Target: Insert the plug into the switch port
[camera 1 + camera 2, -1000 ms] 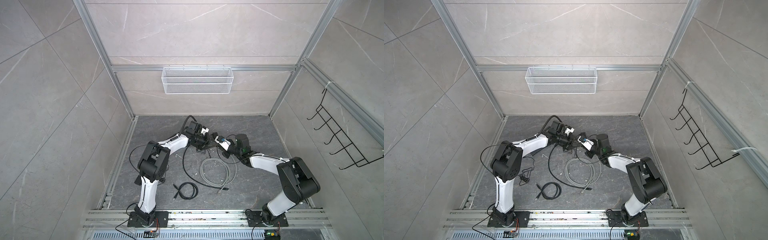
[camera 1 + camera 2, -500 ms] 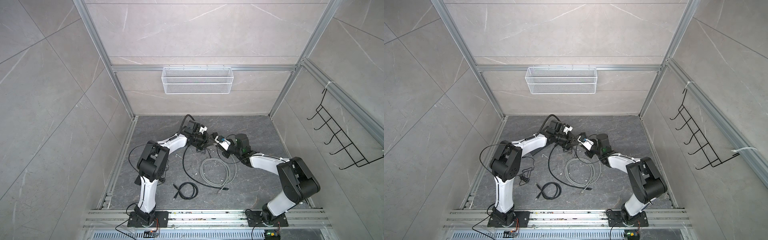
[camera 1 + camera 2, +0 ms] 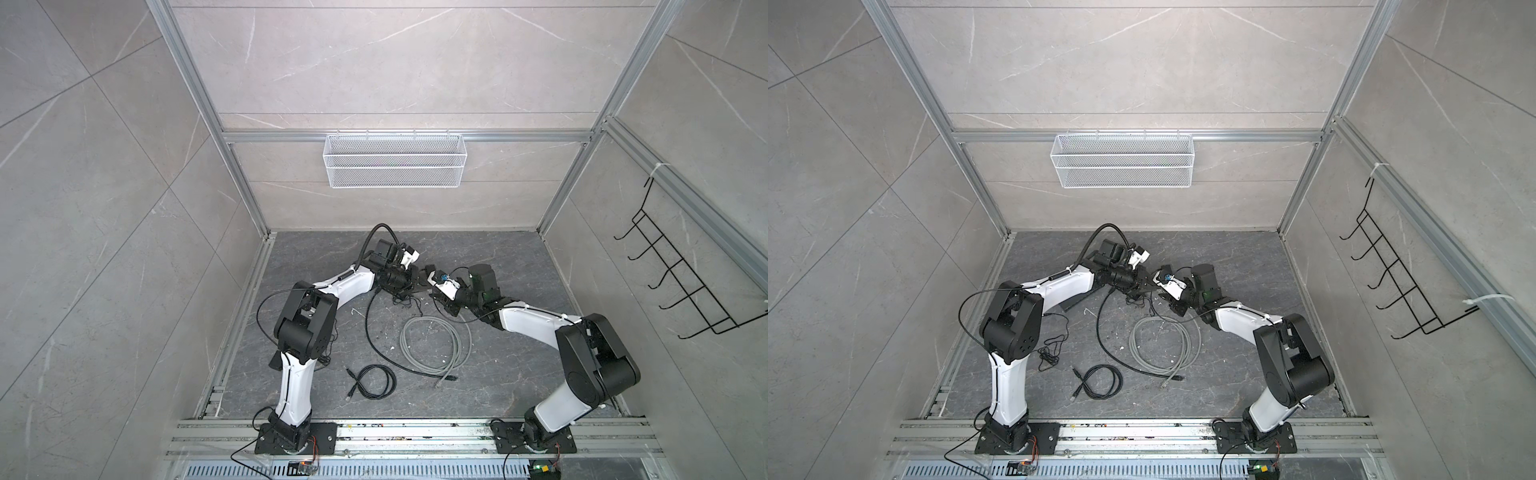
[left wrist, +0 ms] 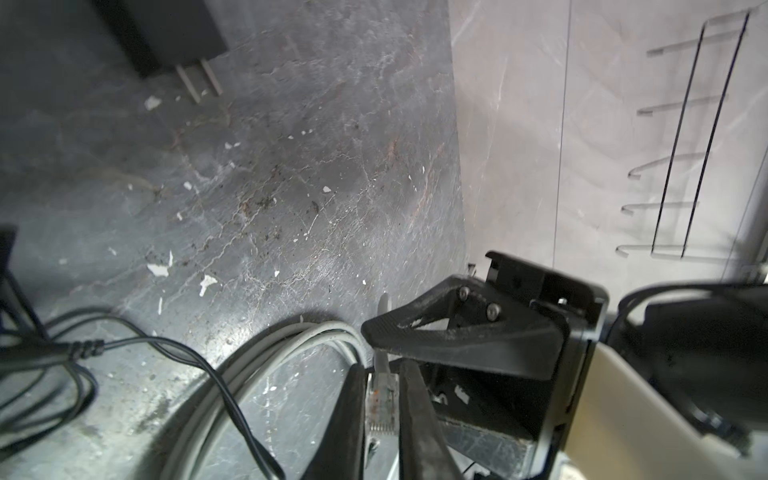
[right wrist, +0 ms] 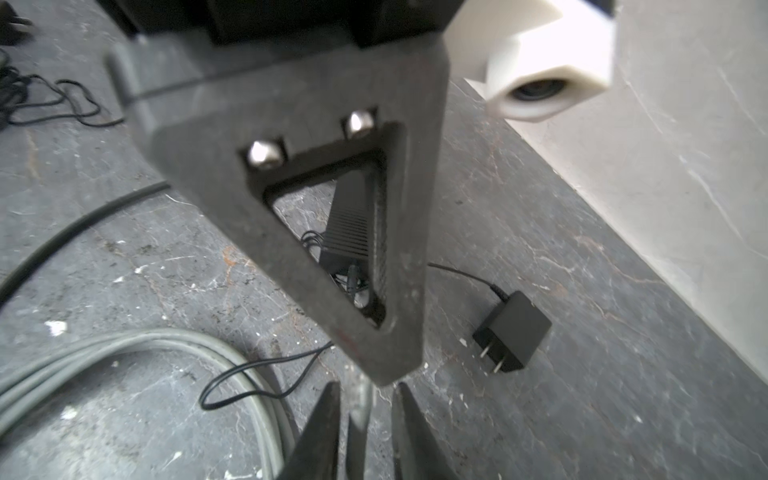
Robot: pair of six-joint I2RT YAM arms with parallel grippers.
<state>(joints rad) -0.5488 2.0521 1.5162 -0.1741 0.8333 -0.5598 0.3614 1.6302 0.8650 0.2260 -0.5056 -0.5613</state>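
Note:
The plug [image 4: 380, 401], a clear connector on the end of the grey cable [image 4: 291, 345], sits pinched between the fingers of my left gripper [image 4: 382, 370], which is shut on it. Just behind the plug, my right gripper [image 5: 365, 388] is open, and the grey cable [image 5: 358, 415] runs loose through the gap. In both top views the two grippers meet tip to tip at mid-floor, left gripper [image 3: 415, 284], right gripper [image 3: 436, 296]. The switch [image 5: 349, 232], a ribbed black box, shows only through the left finger's frame in the right wrist view.
The grey cable's coil [image 3: 432, 345] lies on the floor in front of the grippers, its free end [image 3: 446, 379] toward the rail. A thick black cable [image 3: 370, 328], a small black cable coil [image 3: 374, 382], a power adapter [image 5: 513, 330] and thin black wires [image 4: 124, 349] lie nearby.
The left jaws have closed onto the plug. The right jaws have opened off the cable. Both arms have stayed almost in place.

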